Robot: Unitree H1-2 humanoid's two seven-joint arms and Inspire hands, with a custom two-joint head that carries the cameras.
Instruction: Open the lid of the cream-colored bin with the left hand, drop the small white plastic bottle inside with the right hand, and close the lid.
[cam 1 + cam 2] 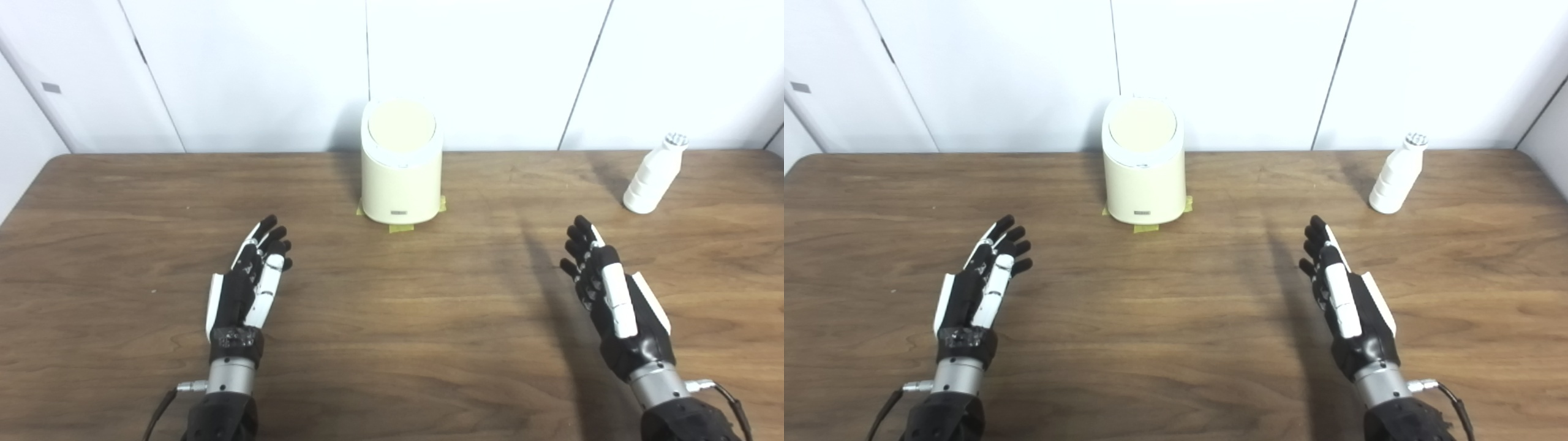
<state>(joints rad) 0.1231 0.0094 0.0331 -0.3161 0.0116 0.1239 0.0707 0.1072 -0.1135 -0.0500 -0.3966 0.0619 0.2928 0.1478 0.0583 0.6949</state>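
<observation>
Currently both the left robot hand (248, 282) and right robot hand (609, 288) are released and empty; the bottle (653, 175) near the table's (392, 343) far right corner looks tippy, so a sideways bump could topple it.

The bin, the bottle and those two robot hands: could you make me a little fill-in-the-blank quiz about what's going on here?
1. The lid of the cream-colored bin is ____.
2. The small white bottle stands on the table nearer the ____ robot hand.
3. The left robot hand holds ____.
4. Yellow ____ marks the spot at the bin's base.

Missing words: closed; right; nothing; tape
</observation>
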